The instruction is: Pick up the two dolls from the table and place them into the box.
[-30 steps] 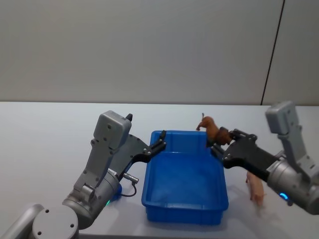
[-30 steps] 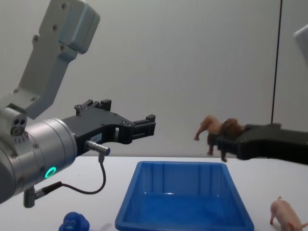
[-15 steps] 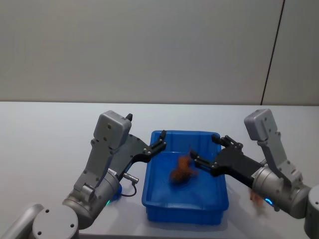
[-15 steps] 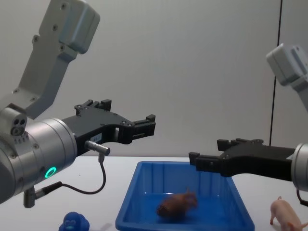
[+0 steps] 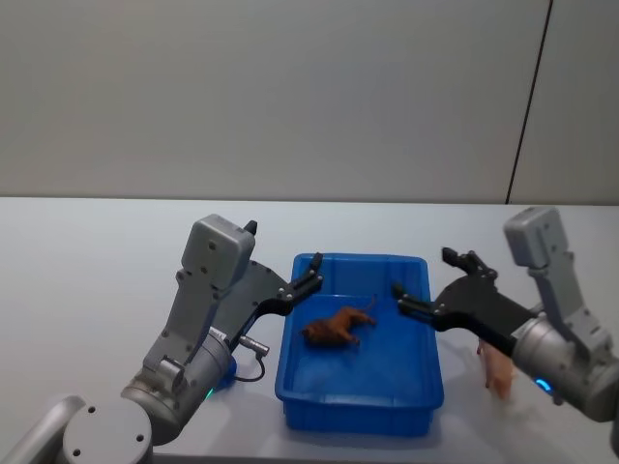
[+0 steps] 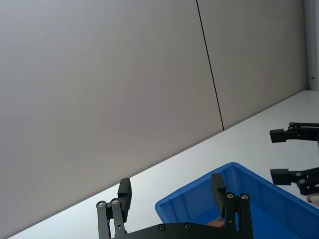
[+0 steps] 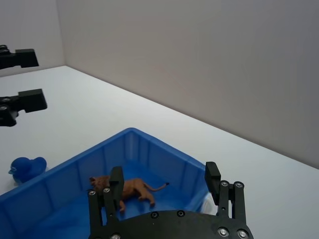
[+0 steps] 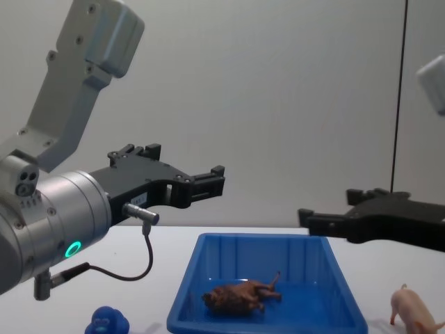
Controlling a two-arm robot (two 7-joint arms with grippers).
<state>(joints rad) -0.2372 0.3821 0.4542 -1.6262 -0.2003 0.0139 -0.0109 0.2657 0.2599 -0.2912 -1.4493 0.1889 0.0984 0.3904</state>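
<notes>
With the brown doll (image 5: 334, 329) lying inside the box (image 5: 356, 408), our right end effector (image 5: 420, 272) hangs spread and empty above its right wall, well placed for the pink pig (image 5: 498, 369) on the counter (image 5: 97, 271) just right of it, while our left end effector (image 5: 311, 274) idles spread at the left rim.

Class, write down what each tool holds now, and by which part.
Nothing is held. The left tool and the right tool are open and empty; the brown doll lies in the box, the pink pig stands on the table.
</notes>
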